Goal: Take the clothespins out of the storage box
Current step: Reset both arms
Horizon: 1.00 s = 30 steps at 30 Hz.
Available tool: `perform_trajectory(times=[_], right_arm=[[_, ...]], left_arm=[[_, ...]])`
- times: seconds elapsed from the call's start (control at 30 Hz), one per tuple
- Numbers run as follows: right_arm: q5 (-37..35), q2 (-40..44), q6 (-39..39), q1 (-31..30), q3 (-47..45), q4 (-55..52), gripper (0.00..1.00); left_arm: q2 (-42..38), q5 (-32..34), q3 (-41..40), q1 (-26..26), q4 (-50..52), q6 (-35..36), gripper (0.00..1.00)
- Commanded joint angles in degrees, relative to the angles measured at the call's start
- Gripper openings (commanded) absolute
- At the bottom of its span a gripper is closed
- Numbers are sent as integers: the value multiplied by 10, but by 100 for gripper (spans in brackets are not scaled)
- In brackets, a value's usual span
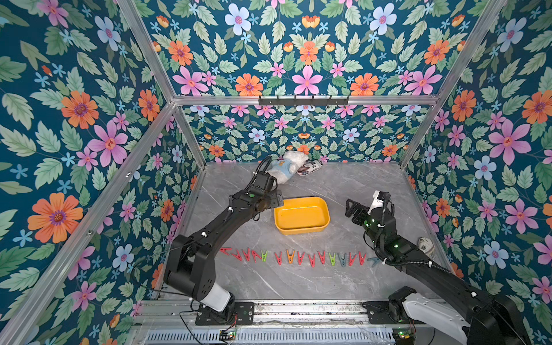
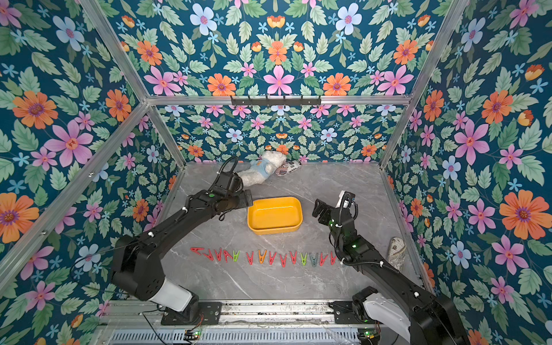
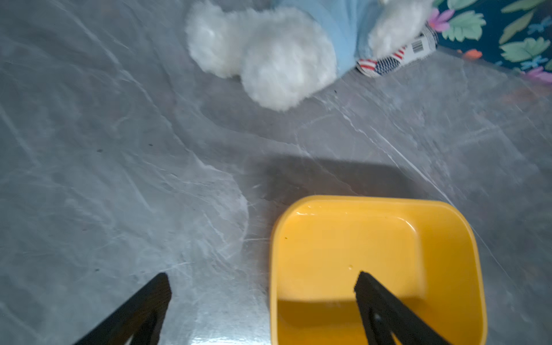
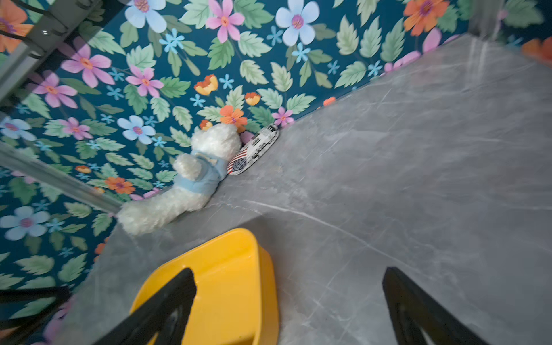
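Observation:
The yellow storage box (image 1: 301, 213) (image 2: 274, 213) sits mid-table, and I see nothing inside it. The clothespins (image 1: 290, 256) (image 2: 262, 256), mostly red with a few green, orange and grey-blue, lie in a row on the table in front of the box. My left gripper (image 1: 277, 198) (image 3: 264, 279) is open at the box's left end, one finger over the box (image 3: 373, 248) and one over the table. My right gripper (image 1: 349, 207) (image 4: 289, 276) is open to the right of the box (image 4: 233, 280), holding nothing.
A white teddy bear (image 1: 286, 167) in a blue top lies against the back wall beside a flag-printed pouch (image 1: 310, 168). Another patterned pouch (image 1: 425, 246) rests by the right wall. A black hook rail (image 1: 303, 101) hangs on the back frame.

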<state>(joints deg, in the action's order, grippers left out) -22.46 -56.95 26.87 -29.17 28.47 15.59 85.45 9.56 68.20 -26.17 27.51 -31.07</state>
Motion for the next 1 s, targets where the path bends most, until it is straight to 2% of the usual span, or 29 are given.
perform_trajectory(times=[0.0,0.17,0.3,0.4,0.57,0.7,0.77,0.87,0.97], right_arm=[[-109,5,-84,14,-20,78,99],[-117,-25,-115,81,-35,122,99],[-157,-73,-201,102,-79,252,99],[-142,-113,-203,138,-94,290,99],[-126,-189,-235,174,-95,338,99],[-97,-242,-296,187,-141,502,100],[-70,-253,-288,201,-149,518,100],[10,-236,-270,234,-160,509,100],[96,-235,-243,280,-196,561,100]], left_arm=[[-32,105,-27,20,5,17,99],[-92,127,-119,110,-66,56,99],[-149,179,-248,177,-219,94,100],[-155,185,-311,217,-317,126,100],[-98,187,-345,240,-433,161,100],[-54,172,-388,241,-577,211,100],[-40,148,-420,241,-662,238,100],[-19,122,-474,241,-795,259,100],[-14,89,-493,242,-849,267,100]])
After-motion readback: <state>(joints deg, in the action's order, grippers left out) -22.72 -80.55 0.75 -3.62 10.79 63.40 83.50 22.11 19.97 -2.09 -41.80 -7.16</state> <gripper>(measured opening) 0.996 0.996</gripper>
